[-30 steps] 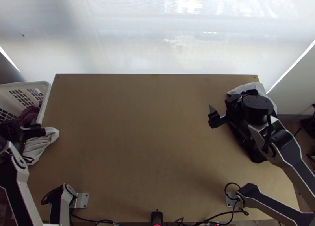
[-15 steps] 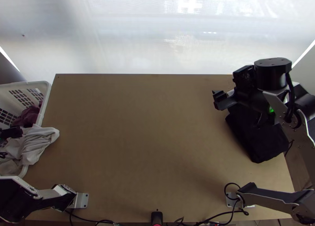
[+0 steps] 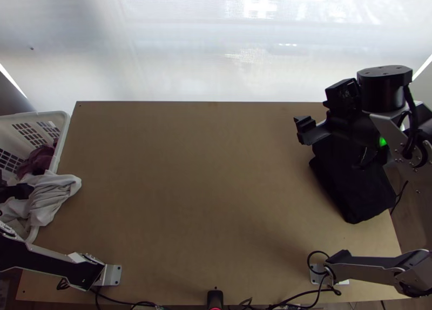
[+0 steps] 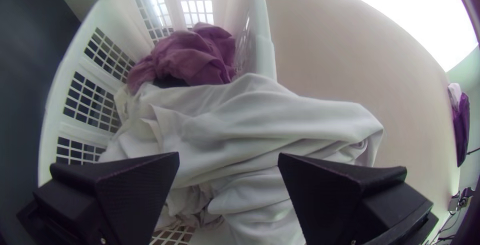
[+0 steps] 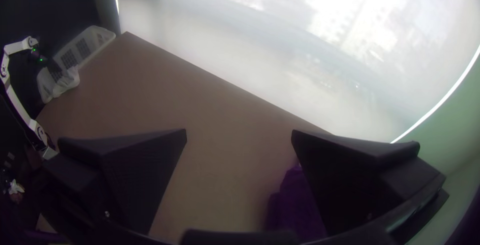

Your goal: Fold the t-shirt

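A light grey-white cloth [image 3: 51,196] lies bunched over the basket's rim and onto the table's left edge. At its left part, over the basket, is my left gripper [image 3: 16,192]. In the left wrist view the left gripper [image 4: 228,159] stands open above the rumpled cloth [image 4: 235,125], nothing between its fingers. At the table's back right, my right gripper [image 3: 306,129] is raised over the far end of a dark folded pile [image 3: 351,186]. The right wrist view shows the right gripper [image 5: 239,134] open and empty, with the pile [image 5: 295,207] below, looking purple.
The white laundry basket [image 3: 63,132] stands against the table's left edge, with a maroon cloth [image 3: 39,160] inside. Bare tabletop [image 3: 205,191] stretches between the arms. Cables and a small black device [image 3: 215,298] lie at the near edge.
My left gripper has moved down and a little left, over the cloth at the basket. The right gripper has moved slightly away and right, its arm uncovering more of the dark pile.
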